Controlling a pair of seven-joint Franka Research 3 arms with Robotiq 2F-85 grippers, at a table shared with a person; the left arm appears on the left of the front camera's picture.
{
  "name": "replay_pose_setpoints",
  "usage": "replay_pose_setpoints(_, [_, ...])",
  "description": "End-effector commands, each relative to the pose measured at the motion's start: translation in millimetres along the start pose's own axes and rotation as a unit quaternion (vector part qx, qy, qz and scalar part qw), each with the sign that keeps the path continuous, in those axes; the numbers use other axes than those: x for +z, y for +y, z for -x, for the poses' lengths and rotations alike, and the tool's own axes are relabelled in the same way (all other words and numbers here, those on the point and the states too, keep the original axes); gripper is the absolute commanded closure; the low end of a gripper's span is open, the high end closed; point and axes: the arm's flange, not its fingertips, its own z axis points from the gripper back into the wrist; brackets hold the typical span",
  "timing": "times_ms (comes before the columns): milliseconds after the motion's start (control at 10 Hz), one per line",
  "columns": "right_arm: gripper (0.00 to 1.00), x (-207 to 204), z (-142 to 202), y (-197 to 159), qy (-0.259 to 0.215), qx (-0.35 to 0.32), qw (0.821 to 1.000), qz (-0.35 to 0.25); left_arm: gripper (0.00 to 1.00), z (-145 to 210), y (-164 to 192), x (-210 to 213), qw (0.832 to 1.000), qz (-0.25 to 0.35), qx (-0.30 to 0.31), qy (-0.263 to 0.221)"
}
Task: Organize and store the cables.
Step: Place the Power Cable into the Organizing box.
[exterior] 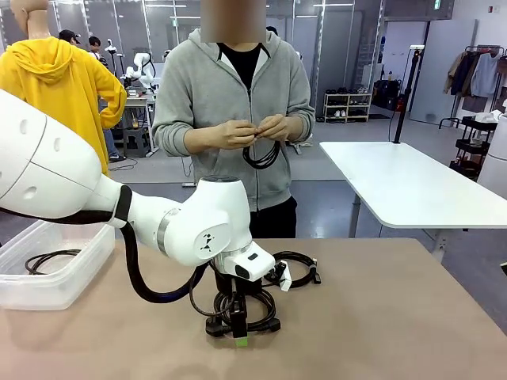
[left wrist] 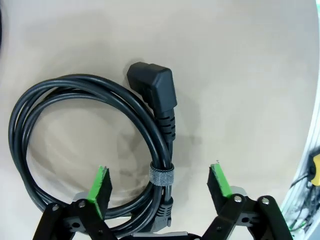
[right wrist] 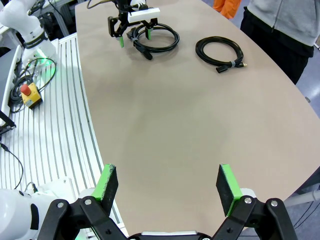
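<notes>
Left hand (left wrist: 160,181): fingers spread wide, straddling a coiled cable (left wrist: 75,85) lying on the bench (left wrist: 240,75).
Right hand (right wrist: 167,182): released, empty, above bare bench.
Second cable (right wrist: 220,51): on the bench, near the first.

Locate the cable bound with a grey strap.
Front view: the strapped cable lies on the table's near middle, under the open left gripper, with another coil just beyond it.
</notes>
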Motion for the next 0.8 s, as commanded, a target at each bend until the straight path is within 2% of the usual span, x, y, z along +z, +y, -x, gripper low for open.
replay_pose_setpoints(0, [0.00,0.6,-1.6,-0.9,-0.006,0.002,1.000,0.000,0.59,-2.0,-4.9,6.4,1.000,0.004,-0.002,-0.002])
replay_pose_setpoints(100, [0.00,0.6,-1.6,-0.9,-0.006,0.002,1.000,0.000,1.00,-1.5,-5.6,4.8,1.000,0.005,-0.004,0.002])
replay_pose_setpoints(300, [0.00,0.6,-1.6,-0.9,-0.006,0.002,1.000,0.000,1.00,0.3,-4.1,0.8,1.000,0.009,-0.001,0.009])
replay_pose_setpoints(400, [0.00,0.6,-1.6,-0.9,-0.006,0.002,1.000,0.000,0.86,0.5,-4.0,-0.1,1.000,0.009,-0.001,0.012])
replay_pose_setpoints(500, [0.00,0.6,-1.6,-0.9,-0.006,0.002,1.000,0.000,0.96,0.2,-4.7,0.6,1.000,0.009,-0.004,0.010])
replay_pose_setpoints(600, [0.00,0.6,-1.6,-0.9,-0.006,0.002,1.000,0.000,1.00,0.2,-6.0,3.4,1.000,0.008,-0.005,0.008])
replay_pose_setpoints(700, [0.00,0.6,-1.6,-0.9,-0.006,0.002,1.000,0.000,1.00,0.6,-7.9,7.4,1.000,0.006,-0.007,0.006])
